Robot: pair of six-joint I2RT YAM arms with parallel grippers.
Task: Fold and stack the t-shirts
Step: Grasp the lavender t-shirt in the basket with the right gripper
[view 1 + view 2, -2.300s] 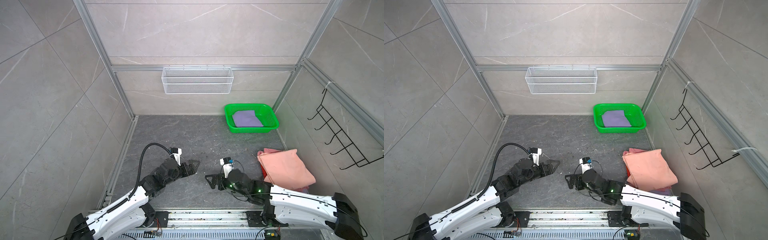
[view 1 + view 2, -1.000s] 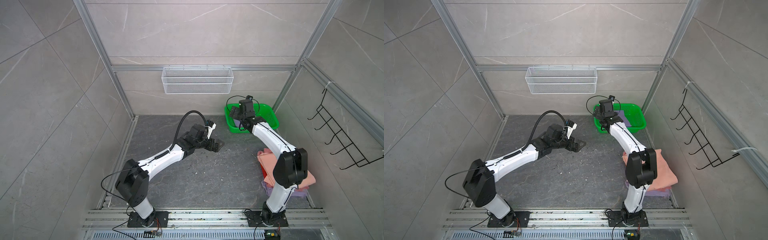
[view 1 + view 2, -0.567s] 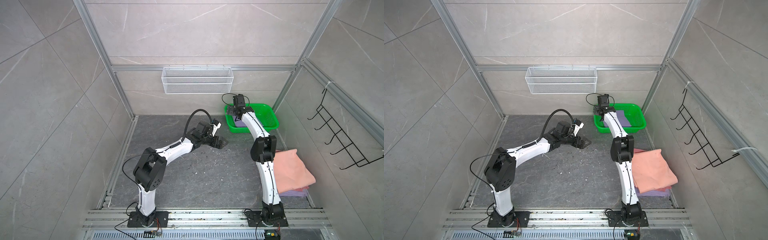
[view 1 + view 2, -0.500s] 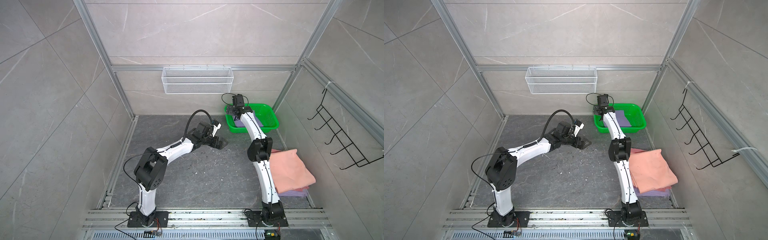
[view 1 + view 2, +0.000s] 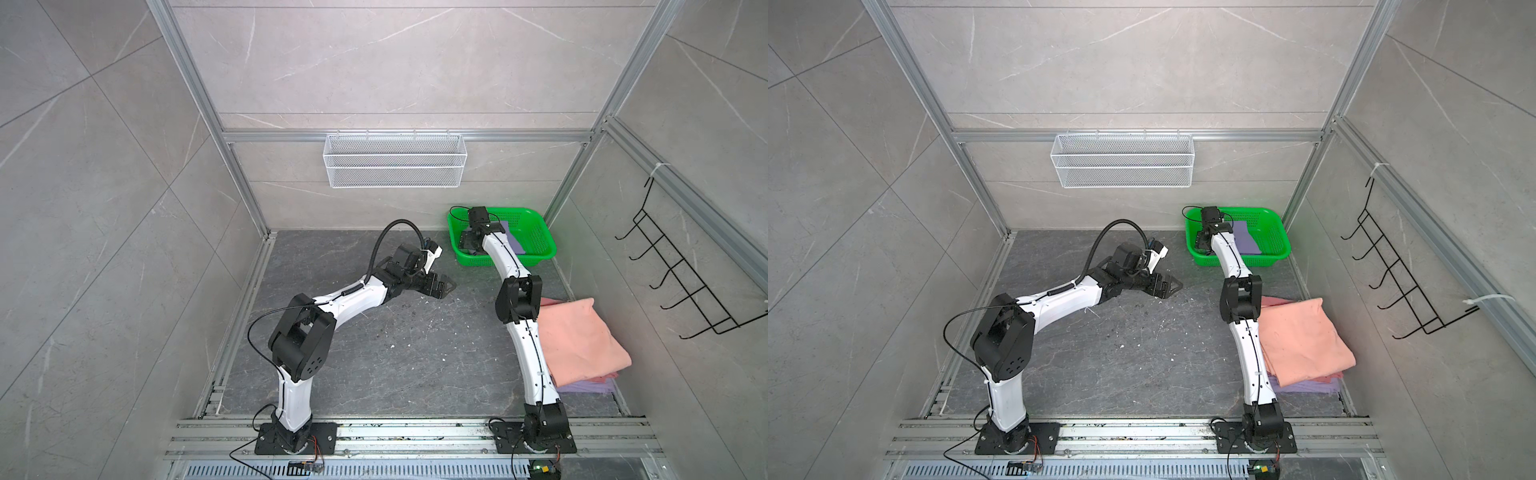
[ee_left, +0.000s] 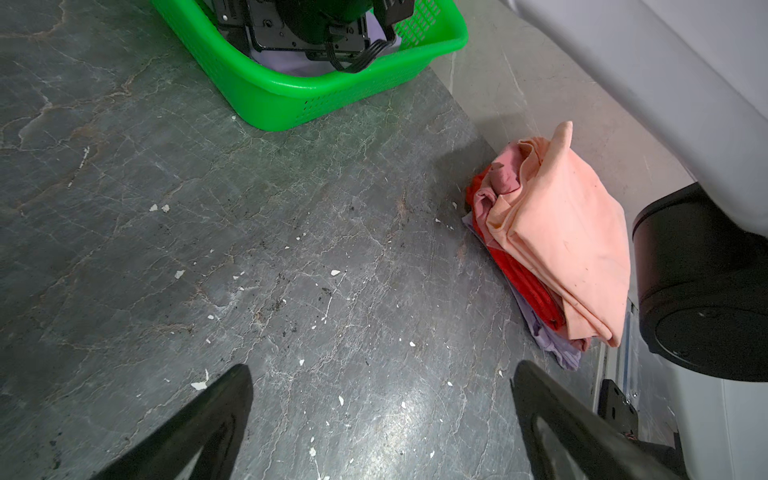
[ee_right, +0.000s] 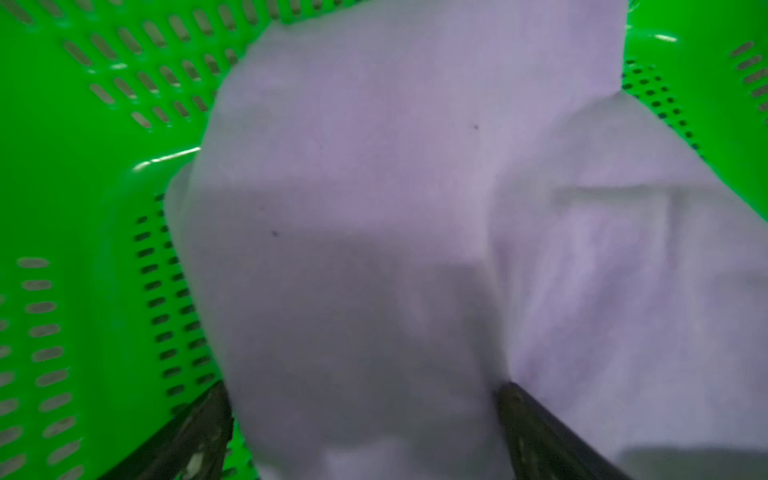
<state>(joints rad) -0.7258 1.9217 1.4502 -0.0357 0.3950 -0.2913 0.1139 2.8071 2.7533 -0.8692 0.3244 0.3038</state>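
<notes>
Grey stone floor (image 5: 395, 353) inside a tiled, metal-framed cell.

Both top views: stack (image 5: 582, 349) of folded tees at right edge of floor, with salmon tee (image 5: 577, 332) on top and lavender layer (image 5: 582, 388) at the bottom; judged as work already done. Green basket (image 5: 536, 258) at upper right of floor, holding one lavender tee (image 5: 516, 246); judged as the last piece to lift out, spread, fold and add. Right gripper (image 5: 468, 247) down inside basket. Left gripper (image 5: 446, 286) raised over mid-floor, left of basket, empty. Right arm (image 5: 532, 353) crossing stack's near edge; risk of nudging it.

In a top view: wire shelf (image 5: 1121, 166) on back wall and hook rack (image 5: 1391, 282) on right wall, both well apart from the work.

Left wrist view: left gripper (image 6: 382, 368) spread wide above crumb-flecked floor. Red layer (image 6: 528, 282) visible between salmon and lavender.

Right wrist view: right gripper (image 7: 361, 395) spread wide astride lavender tee (image 7: 374, 187), not yet pinching. Basket (image 7: 83, 166) wall just beside one finger; likely snag.
</notes>
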